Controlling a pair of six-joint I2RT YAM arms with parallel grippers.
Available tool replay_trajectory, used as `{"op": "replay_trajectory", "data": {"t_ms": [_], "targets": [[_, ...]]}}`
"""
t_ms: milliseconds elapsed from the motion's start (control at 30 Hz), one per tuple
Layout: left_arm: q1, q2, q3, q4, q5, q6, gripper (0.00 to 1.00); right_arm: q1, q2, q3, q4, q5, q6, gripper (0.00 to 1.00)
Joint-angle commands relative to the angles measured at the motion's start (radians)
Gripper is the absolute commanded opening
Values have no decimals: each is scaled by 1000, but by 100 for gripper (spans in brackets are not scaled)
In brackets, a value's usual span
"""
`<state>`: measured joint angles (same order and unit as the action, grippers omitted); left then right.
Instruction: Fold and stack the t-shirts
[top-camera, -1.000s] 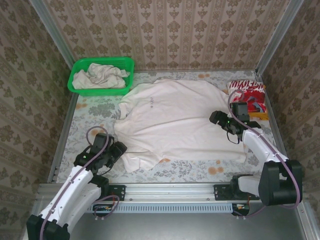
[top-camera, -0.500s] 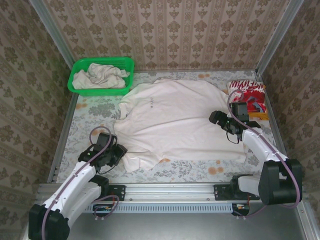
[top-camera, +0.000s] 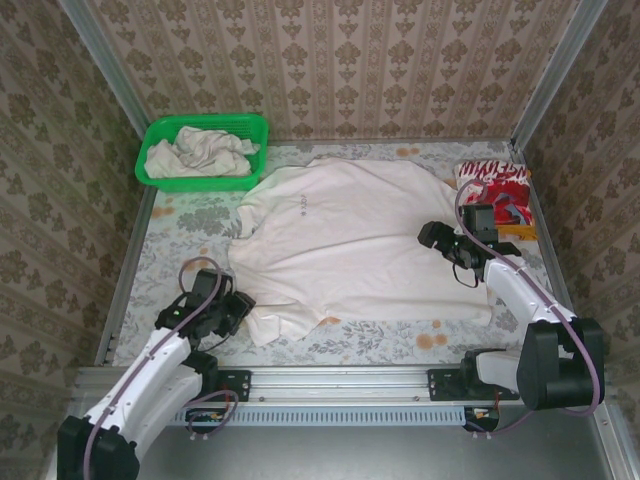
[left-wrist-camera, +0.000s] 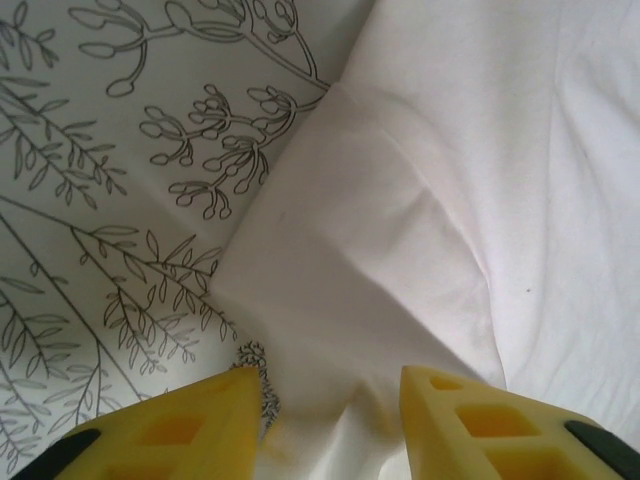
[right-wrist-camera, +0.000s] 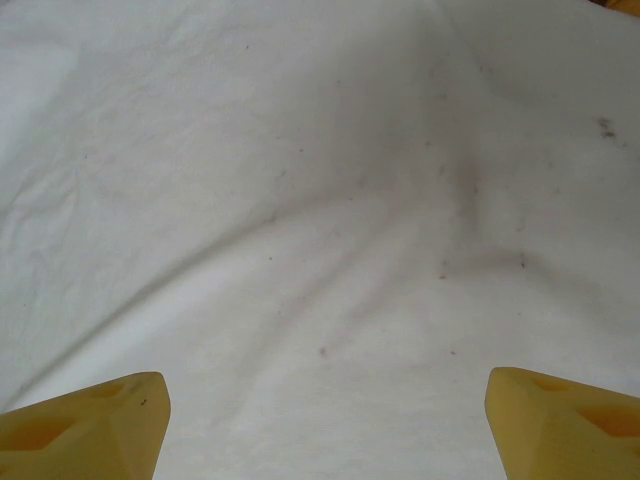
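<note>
Tabletop: a flat tabletop (top-camera: 180, 225) under a pale cloth printed with leaves and flowers carried everything.
Spread shirt: a large off-white cotton t-shirt (top-camera: 350, 240) lay opened flat across the middle of the tabletop, probably smoothed out so that a fold could start.
Basket: a green plastic mesh basket (top-camera: 205, 121) stood at the far left corner, apart from the spread shirt.
Waiting shirt: a crumpled off-white t-shirt (top-camera: 195, 152) sat bunched inside the basket, apparently kept there for its turn.
Stack: a folded red-and-white patterned t-shirt (top-camera: 492, 182) rested at the far right edge, likely where the stack was to go.
Right gripper: the right gripper (top-camera: 432, 238) hung low over the spread shirt's right part; in its wrist view (right-wrist-camera: 325, 385) the yellow fingers stood wide apart with bare fabric between them, holding nothing.
Left gripper: the left gripper (top-camera: 235, 305) sat at the spread shirt's near-left corner, seemingly a sleeve; in its wrist view (left-wrist-camera: 330, 400) the fingers straddled the fabric edge, parted and not clamped, placed for a pinch.
Print: a small dark chest print (top-camera: 300, 203) faced upward.
</note>
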<state>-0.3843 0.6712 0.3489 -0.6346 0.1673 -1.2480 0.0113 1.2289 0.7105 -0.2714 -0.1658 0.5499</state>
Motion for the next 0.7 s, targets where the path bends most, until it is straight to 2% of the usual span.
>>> {"op": "replay_trajectory", "data": {"t_ms": [0,333,467,667], "targets": [[-11,-38,-1,-91,18,-21,47,4,-7,-2,3,-4,10,83],[-31,-69,-14,-110,25,4,40,4,8,-4,17,-17,15,83],[-31,-98,-3,-143,3,15,45,5,11,-5,17,-20,16,83],[-31,-147,-9,-201,-3,19,46,7,16,-6,23,-25,18,83]]}}
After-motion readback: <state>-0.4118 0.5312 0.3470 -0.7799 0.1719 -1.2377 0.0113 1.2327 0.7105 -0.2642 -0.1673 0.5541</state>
